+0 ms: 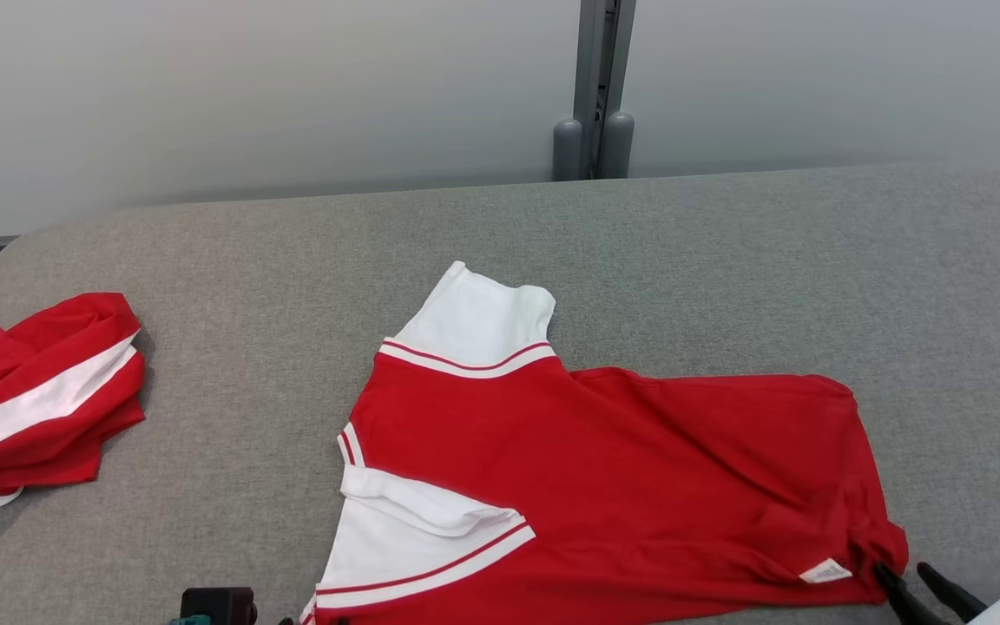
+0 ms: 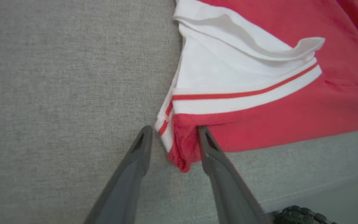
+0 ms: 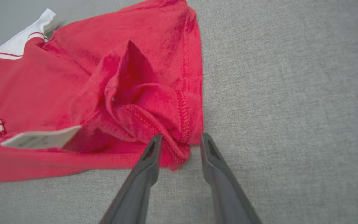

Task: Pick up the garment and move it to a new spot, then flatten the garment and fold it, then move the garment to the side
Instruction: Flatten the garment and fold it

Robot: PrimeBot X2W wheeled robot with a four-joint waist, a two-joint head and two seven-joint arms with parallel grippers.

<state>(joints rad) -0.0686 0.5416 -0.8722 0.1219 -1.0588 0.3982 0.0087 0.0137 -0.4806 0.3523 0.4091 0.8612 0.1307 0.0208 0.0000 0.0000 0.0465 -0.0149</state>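
Okay, head view up: the garment (image 1: 621, 486), a red shirt with white sleeves, lies spread on the grey padded table (image 1: 726, 260), running from the centre out toward five o'clock. One white sleeve (image 1: 474, 317) points up to twelve, and the other is folded over at seven.

On my left wrist view, the left gripper (image 2: 174, 137) sits at the shirt's shoulder corner. Its fingers are spread apart. A bunched red tip of cloth lies between them, brushing the one-o'clock finger, and nothing is pinched.

Over to the right wrist view: the right gripper (image 3: 180, 143) is at the hem corner, low at five o'clock in the head view. These fingers are parted too. The stitched hem is crumpled in the gap and looks loose, with no clamp on it. A white label (image 3: 39, 140) lies flat at nine o'clock from those tips.

Far out at nine o'clock on the table there's a second red-and-white bundle (image 1: 40, 399), well apart from my shirt. A grey post (image 1: 600, 87) stands at twelve behind the table.
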